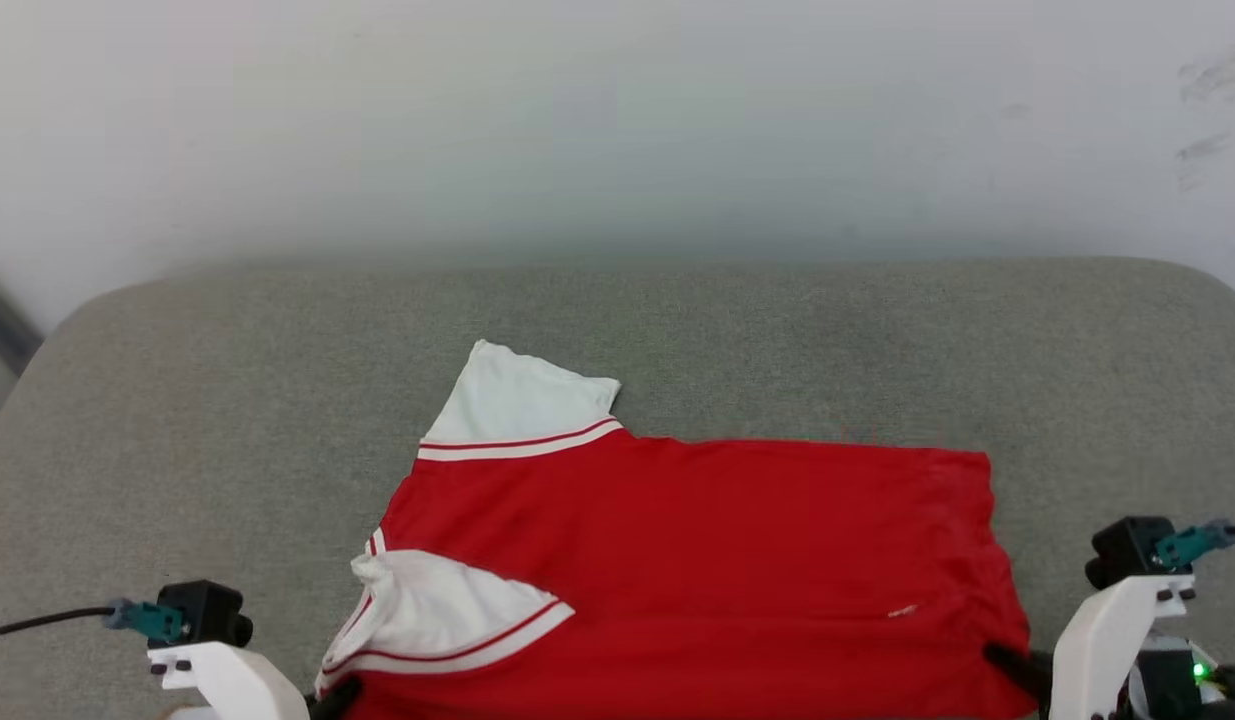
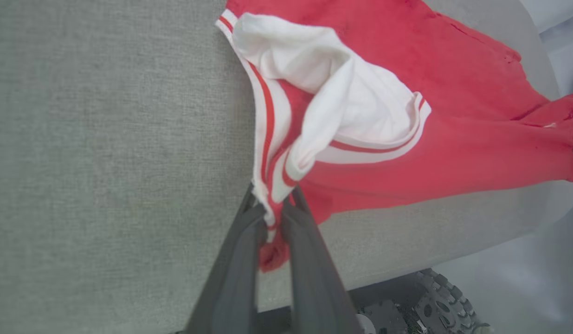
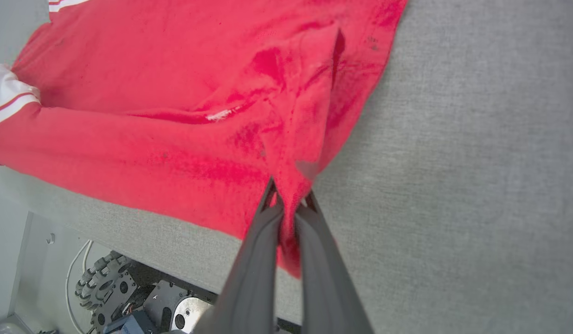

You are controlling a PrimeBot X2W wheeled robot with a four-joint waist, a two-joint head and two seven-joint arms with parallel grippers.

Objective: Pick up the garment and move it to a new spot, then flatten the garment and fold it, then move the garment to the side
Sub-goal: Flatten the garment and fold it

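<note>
Garment (image 1: 697,560): red, white-panelled, lay spread along the desk's (image 1: 777,340) near edge. Left fingers (image 2: 235,269) clenched on striped corner; right fingers (image 3: 260,260) clenched on red corner. Risk: uneven pulling might slip these thin pinches or bunch the folded-over white panel.

One red garment (image 1: 697,560). White end panels on it: two, far panel (image 1: 517,400) and near panel (image 1: 437,610). Grippers: two, left gripper (image 2: 273,206) and right gripper (image 3: 290,197), two dark fingers each. One grey padded surface (image 1: 777,340). Teal plugs: two, left plug (image 1: 142,620), right plug (image 1: 1187,545). Left wrist view, one studded wheel (image 2: 441,301); right wrist view, one studded wheel (image 3: 105,287).
</note>
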